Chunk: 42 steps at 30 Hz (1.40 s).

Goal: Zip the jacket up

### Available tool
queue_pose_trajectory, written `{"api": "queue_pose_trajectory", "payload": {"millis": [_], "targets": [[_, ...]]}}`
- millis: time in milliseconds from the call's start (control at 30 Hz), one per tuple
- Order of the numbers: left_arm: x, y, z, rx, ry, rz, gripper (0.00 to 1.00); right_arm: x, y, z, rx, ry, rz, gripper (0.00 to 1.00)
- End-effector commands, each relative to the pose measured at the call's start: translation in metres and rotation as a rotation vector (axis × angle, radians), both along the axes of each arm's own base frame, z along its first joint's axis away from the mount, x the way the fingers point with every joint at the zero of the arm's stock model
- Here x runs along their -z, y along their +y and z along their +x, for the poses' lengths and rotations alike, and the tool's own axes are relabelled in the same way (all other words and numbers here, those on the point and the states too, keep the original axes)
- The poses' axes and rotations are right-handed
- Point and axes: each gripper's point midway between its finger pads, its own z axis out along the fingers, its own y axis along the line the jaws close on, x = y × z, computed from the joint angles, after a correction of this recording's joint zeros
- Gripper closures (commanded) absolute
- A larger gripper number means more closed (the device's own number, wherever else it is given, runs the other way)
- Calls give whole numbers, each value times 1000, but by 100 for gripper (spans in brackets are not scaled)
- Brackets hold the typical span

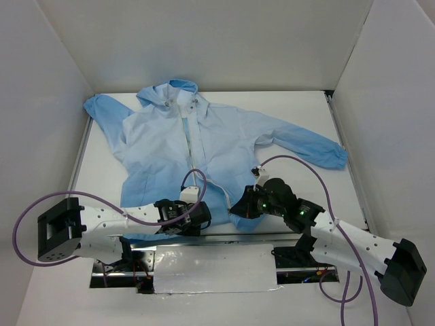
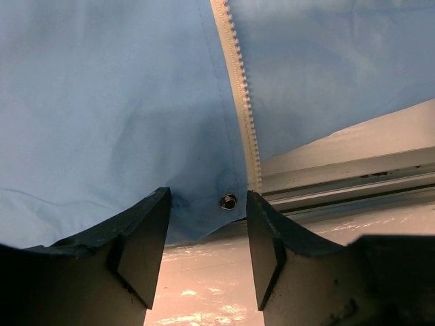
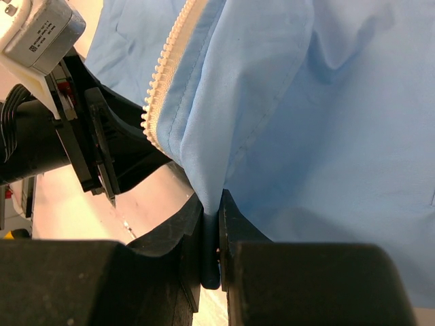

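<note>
Light-blue hooded jacket (image 1: 217, 139) lies flat, hem at near edge of worktop (image 1: 299, 109), white zipper teeth (image 2: 241, 88) bare there. L gripper (image 2: 207, 224) released, astride hem; R gripper (image 3: 212, 227) clenched on hem fabric.

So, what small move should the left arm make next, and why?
Probably ease the left gripper forward and close it on the hem corner of the jacket beside the snap. Its jaws stand open with that corner and the end of the zipper strip just ahead, while the right gripper is shut on jacket fabric near the teeth.
</note>
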Motion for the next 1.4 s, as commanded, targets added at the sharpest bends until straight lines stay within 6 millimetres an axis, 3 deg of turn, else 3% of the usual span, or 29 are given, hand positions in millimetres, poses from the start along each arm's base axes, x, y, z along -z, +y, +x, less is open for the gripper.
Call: {"api": "queue_pose_trajectory", "payload": {"millis": [0,100,167,367,467,500,633,767,800,833,867,967,1133,1167,1200,1367], "targets": [[-2,-2,-1,6,-4,-20,40,-12,1,9,16,-47,7,100],[3,-4,-4,14,9,-17,32,-11,1,10,17,-45,3,100],[6,-6,-4,16,13,-22,33,-11,1,10,18,-44,1,100],[23,0,-7,13,32,12,40,-12,1,10,19,-45,-1,100],[31,1,-9,17,43,22,55,-12,1,11,20,-44,-4,100],[32,0,-9,16,43,16,55,-12,1,11,20,-44,-4,100],[42,2,-11,18,57,38,48,-14,2,12,18,-46,-3,100],[48,0,-12,22,69,33,32,-13,2,12,16,-44,-9,100],[48,-1,-13,26,69,29,32,-13,2,12,14,-44,-9,100],[49,-2,-12,24,67,25,34,-14,2,12,19,-43,-7,100],[49,-2,-12,24,67,23,47,-14,2,12,20,-43,-7,100],[52,-2,-12,24,67,25,70,-14,2,11,17,-44,-6,100],[61,-2,-14,27,79,30,82,-14,1,11,21,-44,-6,100],[62,-2,-14,25,79,34,92,-14,1,11,22,-43,-8,100],[62,-2,-13,19,76,36,95,-14,1,11,23,-42,-7,100],[45,-11,-4,24,20,-29,100,-12,0,11,22,-39,-12,100]]}}
